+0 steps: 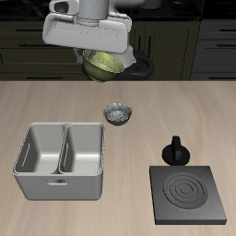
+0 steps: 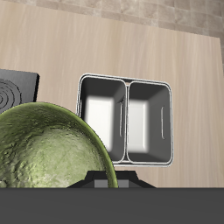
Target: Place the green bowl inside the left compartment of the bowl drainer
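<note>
Wooden table (image 1: 55,101) below, olive-green bowl (image 1: 103,63), patterned yellowish inside, held aloft.

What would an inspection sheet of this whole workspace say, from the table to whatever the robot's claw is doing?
Surface: light wooden table, bare apart from the items below.
Job's things: green bowl held up in the air, above the table's back part; bowl drainer sits near the table's front edge, both compartments look empty, including the left compartment.
Clutter: grey-white speckled bowl behind the drainer, apart from it; black stove plate near the front edge; a small black upright object just behind the plate, too small to identify.
Grippers: gripper carries the green bowl; fingers mostly hidden.
Cables: nothing seen.
Surroundings: dark cabinets behind the table.
</note>
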